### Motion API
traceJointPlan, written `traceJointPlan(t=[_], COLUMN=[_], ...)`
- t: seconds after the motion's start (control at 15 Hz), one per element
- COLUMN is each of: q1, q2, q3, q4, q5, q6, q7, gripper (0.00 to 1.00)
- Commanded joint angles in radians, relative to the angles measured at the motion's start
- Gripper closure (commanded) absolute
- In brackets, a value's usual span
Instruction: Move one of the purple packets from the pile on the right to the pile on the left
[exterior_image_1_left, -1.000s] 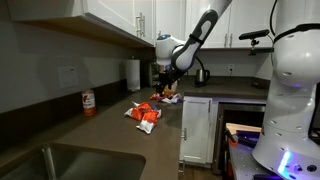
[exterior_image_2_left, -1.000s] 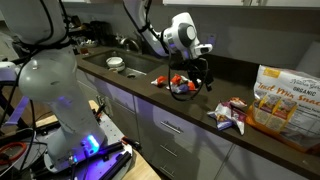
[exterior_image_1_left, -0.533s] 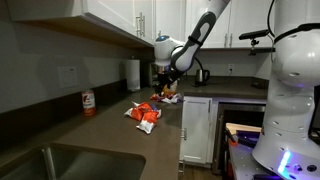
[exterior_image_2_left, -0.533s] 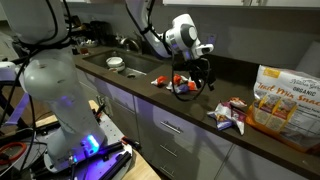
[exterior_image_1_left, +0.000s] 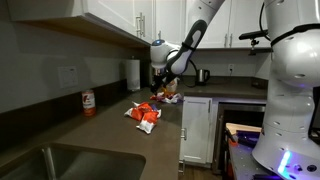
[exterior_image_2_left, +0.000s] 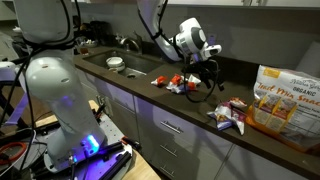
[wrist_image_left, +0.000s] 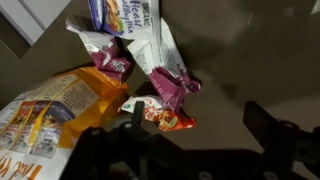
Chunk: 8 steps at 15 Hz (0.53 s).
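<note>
A pile of snack packets with purple ones (wrist_image_left: 168, 82) lies beside a big yellow snack bag (wrist_image_left: 45, 112); a second purple packet (wrist_image_left: 110, 55) and an orange packet (wrist_image_left: 160, 118) lie with it. In both exterior views this pile (exterior_image_2_left: 230, 113) (exterior_image_1_left: 167, 97) is apart from a red and orange pile (exterior_image_2_left: 177, 83) (exterior_image_1_left: 145, 115). My gripper (wrist_image_left: 200, 125) is open and empty, hovering above the counter between the piles (exterior_image_2_left: 207, 80) (exterior_image_1_left: 160, 86). It touches no packet.
The large organic snack bag (exterior_image_2_left: 285, 95) stands at the counter's end. A sink (exterior_image_2_left: 120, 62) with a bowl is at the other end. A red and white container and a paper towel roll (exterior_image_1_left: 132, 74) stand by the wall. A kettle (exterior_image_1_left: 201, 75) is behind the arm.
The arm has moved a little toward the pile with the purple packets. The gripper stays open and empty. No packet has moved.
</note>
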Motion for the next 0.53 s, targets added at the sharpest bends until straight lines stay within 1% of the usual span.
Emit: traceJointPlan(t=[0.0, 0.33, 0.4, 0.47], q1=[0.033, 0.034, 0.036, 0.038], q2=[0.120, 0.229, 0.250, 0.268], q3=[-0.059, -0.102, -0.113, -0.121], q4=[0.121, 0.213, 0.227, 0.238], q5=[-0.091, -0.107, -0.117, -0.130], q6=[0.004, 0.001, 0.008, 0.012], q7=[0.088, 0.130, 0.140, 0.153], gripper=[0.00, 0.00, 0.15, 0.19])
